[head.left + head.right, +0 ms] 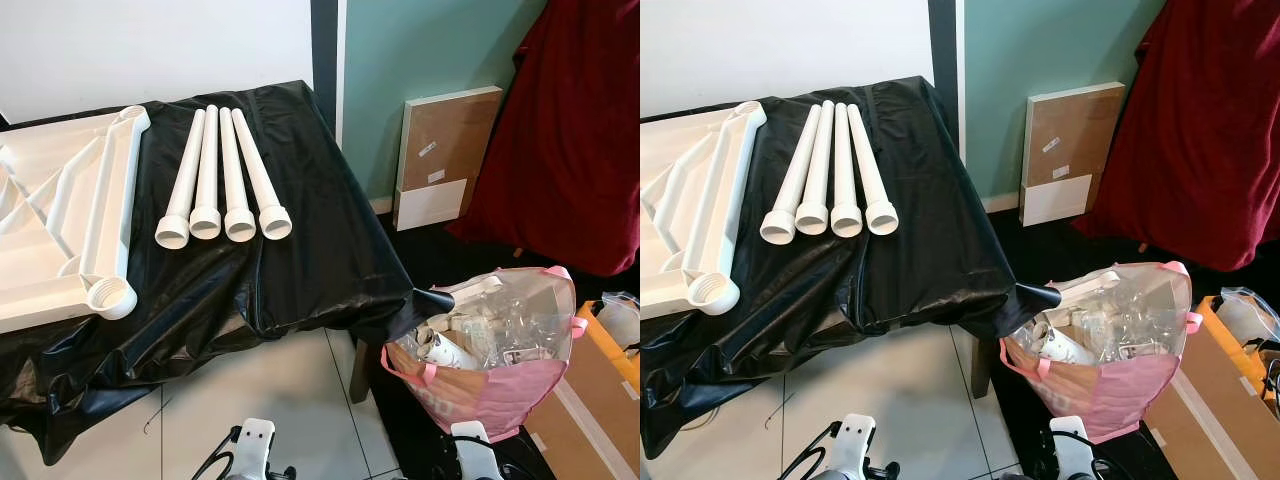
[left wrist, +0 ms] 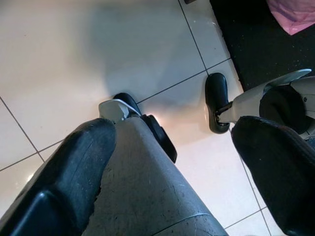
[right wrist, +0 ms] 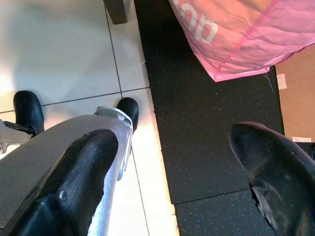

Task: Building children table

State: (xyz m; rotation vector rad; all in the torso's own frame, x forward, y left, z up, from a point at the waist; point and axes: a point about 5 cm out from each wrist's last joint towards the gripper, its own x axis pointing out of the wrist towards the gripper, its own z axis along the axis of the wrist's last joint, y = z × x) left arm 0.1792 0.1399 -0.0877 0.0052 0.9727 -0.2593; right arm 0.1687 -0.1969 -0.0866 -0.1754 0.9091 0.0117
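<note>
In the left eye view, four white legs [image 1: 222,178] are laid side by side on a tabletop [image 1: 310,240] draped in a black sheet. Their long axes run away from the robot, fanning slightly, with the wide threaded open ends turned toward the robot and the narrow ends toward the wall. They lie touching or nearly touching one another. To the robot's left of them a white top [image 1: 70,215] is seen lying upside down, its ribs and a threaded corner socket [image 1: 112,296] facing up; its left part is cut off by the frame edge. On the floor to the right a pink bag [image 1: 490,360] stuffed with clear packaging is seen, with a flat carton [image 1: 445,155] leaned on the green wall behind it.

In the right eye view the same layout is given, the top cut off further.

In the left wrist view the left hand [image 2: 182,172] is seen hanging low over pale floor tiles, its two black fingers [image 2: 74,172] spread wide apart and gripping nothing; the robot's grey leg and black feet lie beyond them.

In the right wrist view the right hand [image 3: 172,177] is likewise spread wide and empty, above a dark mat [image 3: 197,128], with the bag's corner beyond.
</note>
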